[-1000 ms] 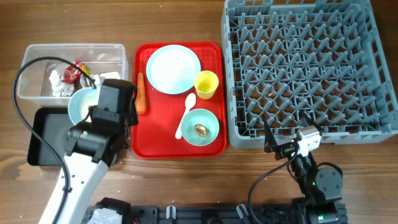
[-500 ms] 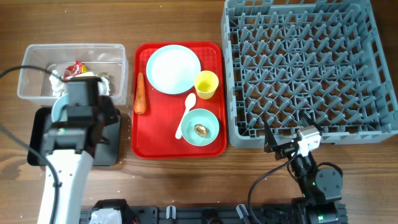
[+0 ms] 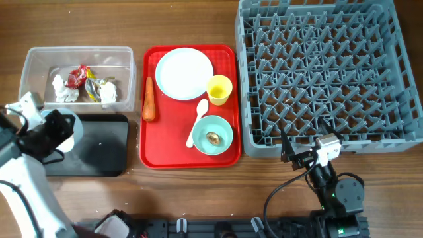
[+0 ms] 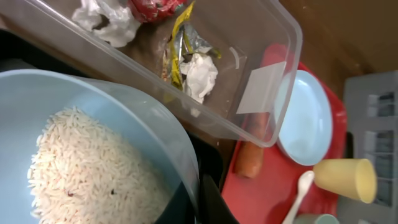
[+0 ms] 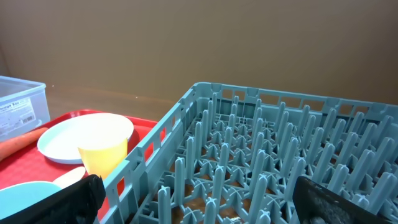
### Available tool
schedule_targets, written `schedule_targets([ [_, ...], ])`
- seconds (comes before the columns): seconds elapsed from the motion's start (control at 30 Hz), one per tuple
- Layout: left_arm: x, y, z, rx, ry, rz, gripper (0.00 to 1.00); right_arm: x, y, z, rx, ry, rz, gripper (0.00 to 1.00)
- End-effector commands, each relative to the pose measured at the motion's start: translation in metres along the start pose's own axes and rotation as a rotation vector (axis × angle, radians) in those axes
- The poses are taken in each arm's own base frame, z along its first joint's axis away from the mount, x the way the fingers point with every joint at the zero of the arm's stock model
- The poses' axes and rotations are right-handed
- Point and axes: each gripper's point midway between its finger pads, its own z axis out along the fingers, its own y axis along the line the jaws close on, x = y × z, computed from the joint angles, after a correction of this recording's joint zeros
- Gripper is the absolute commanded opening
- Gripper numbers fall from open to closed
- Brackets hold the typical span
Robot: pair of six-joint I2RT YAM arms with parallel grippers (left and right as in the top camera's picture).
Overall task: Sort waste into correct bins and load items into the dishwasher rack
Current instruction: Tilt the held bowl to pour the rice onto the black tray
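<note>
Writing: a white label (image 5: 15, 110) on the tub (image 3: 30, 66); its print is too small to read. The same label looks blank from behind.
Left claw (image 3: 63, 129): shut on the rim of a bowl (image 4: 155, 124) of rice (image 4: 87, 168); two dark fingers show at the rim.
Bowl's place: at the left claw, over the left end of the black tray (image 3: 99, 149); from above the claw hides most of it.
Tub: just beyond the left claw, holding tissue (image 3: 59, 87) and a red wrapper (image 3: 78, 76).
Red tray (image 3: 172, 149): between the claws, with carrot (image 3: 149, 100), plate (image 3: 184, 73), cup (image 3: 219, 89), spoon (image 3: 197, 122) and a second bowl (image 3: 225, 127) with a brown lump (image 3: 213, 137).
Right claw (image 5: 196, 183): fully spread, empty, touching nothing.
Rack (image 3: 246, 79): straight ahead of the right claw, its near wall close.
</note>
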Motion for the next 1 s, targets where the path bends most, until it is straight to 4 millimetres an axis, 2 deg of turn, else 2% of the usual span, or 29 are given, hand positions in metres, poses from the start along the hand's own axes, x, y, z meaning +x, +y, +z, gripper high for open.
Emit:
schedule_targets([
  [0.0, -0.01, -0.013, 0.001, 0.226, -0.02, 0.03, 0.04, -0.001, -0.004, 0.0, 0.019, -0.006, -0.01, 1.0],
  [0.3, -0.01, -0.003, 0.015, 0.439, -0.027, -0.032, 0.04, -0.001, -0.004, 0.0, 0.019, -0.006, -0.01, 1.0],
  [0.37, -0.011, -0.003, 0.013, 0.457, -0.035, -0.043, 0.04, -0.001, -0.004, 0.0, 0.019, -0.006, -0.01, 1.0],
  [0.47, -0.015, -0.014, 0.0, 0.559, -0.069, -0.078, 0.04, -0.001, -0.004, 0.0, 0.019, -0.006, -0.01, 1.0],
  [0.6, -0.017, -0.016, -0.006, 0.592, -0.086, -0.106, 0.04, -0.001, -0.004, 0.0, 0.019, -0.006, -0.01, 1.0],
  [0.83, 0.001, -0.029, -0.013, 0.648, -0.06, -0.111, 0.04, -0.001, -0.004, 0.0, 0.019, -0.006, -0.011, 1.0],
  [0.97, -0.001, -0.029, -0.017, 0.679, -0.085, -0.129, 0.04, -0.001, -0.004, 0.0, 0.019, -0.006, -0.01, 1.0],
])
